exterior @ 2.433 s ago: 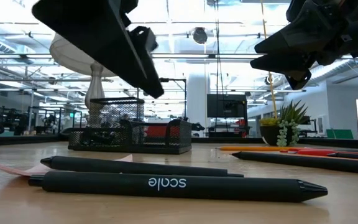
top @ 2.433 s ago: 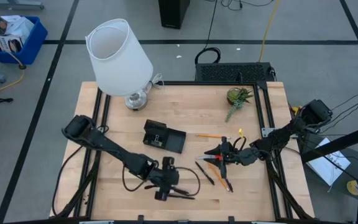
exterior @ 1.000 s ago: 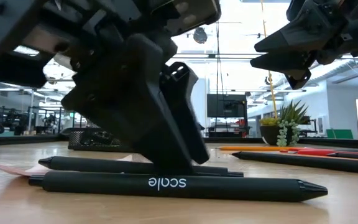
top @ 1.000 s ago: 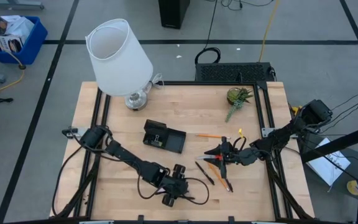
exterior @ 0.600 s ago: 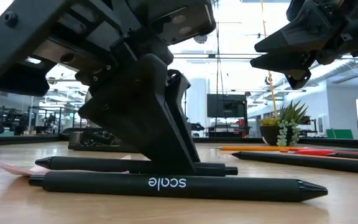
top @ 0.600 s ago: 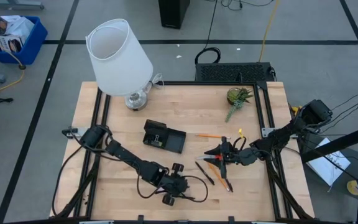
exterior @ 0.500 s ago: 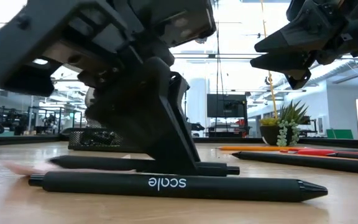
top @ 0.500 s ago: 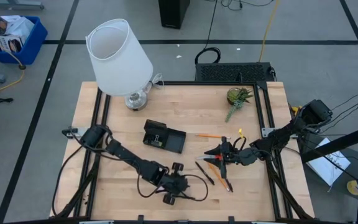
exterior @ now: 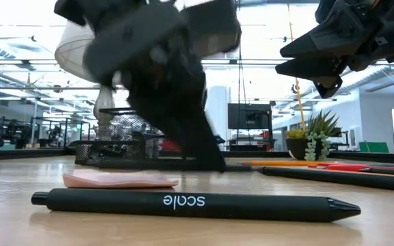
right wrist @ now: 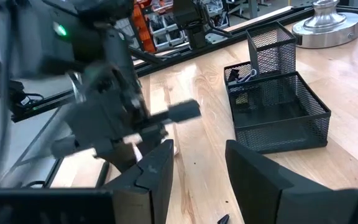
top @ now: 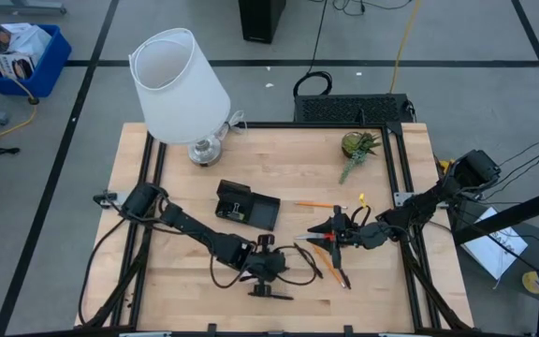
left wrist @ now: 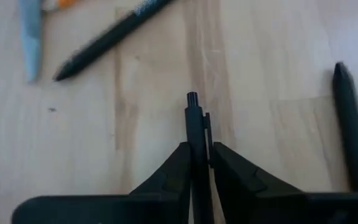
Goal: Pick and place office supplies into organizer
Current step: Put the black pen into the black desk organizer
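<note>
The left claw (exterior: 183, 102) is blurred, and the held pen's (left wrist: 196, 134) rear end is in view.

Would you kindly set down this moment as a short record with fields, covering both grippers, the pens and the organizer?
left gripper: shut on a black pen, lifted off the table near its front edge
right gripper: open, empty, hanging over the table's right part
pen on table: black, printed "scale", lying flat nearest the low camera
sticky-note pad: pink, flat on the wood behind that pen
organizer: black mesh tray, mid-table, beyond the left gripper
scissors: red-handled, on the table under the right gripper
</note>
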`<state>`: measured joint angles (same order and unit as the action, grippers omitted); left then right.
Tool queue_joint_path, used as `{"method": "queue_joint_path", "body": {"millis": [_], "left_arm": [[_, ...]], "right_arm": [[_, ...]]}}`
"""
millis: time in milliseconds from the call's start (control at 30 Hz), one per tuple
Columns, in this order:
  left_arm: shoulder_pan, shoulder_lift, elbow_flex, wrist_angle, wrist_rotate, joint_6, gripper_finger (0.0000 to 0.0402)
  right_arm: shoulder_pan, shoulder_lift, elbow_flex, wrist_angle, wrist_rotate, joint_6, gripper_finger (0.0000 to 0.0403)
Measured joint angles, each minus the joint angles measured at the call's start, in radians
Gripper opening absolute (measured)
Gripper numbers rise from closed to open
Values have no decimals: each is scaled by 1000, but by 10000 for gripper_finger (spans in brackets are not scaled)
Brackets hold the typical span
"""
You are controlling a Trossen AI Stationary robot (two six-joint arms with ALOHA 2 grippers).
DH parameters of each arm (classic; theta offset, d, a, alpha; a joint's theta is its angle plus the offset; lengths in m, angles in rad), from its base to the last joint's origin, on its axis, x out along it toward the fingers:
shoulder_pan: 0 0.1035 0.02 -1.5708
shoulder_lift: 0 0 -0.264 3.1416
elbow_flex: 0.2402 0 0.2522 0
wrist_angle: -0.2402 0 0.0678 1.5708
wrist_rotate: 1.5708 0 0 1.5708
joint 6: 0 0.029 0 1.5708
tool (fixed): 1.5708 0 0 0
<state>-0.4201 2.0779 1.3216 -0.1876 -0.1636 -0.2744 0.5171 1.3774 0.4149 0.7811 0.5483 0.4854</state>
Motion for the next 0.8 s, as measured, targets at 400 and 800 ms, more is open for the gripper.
{"method": "queue_joint_path", "body": {"millis": [400, 800], "left_arm": [[-43, -130, 2, -72, -198, -50, 53], [-112, -387, -197, 25, -522, -28, 49]], "right_arm": [[0, 0, 0, 0, 0, 0, 139], [0, 0, 0, 0, 0, 0, 139]]}}
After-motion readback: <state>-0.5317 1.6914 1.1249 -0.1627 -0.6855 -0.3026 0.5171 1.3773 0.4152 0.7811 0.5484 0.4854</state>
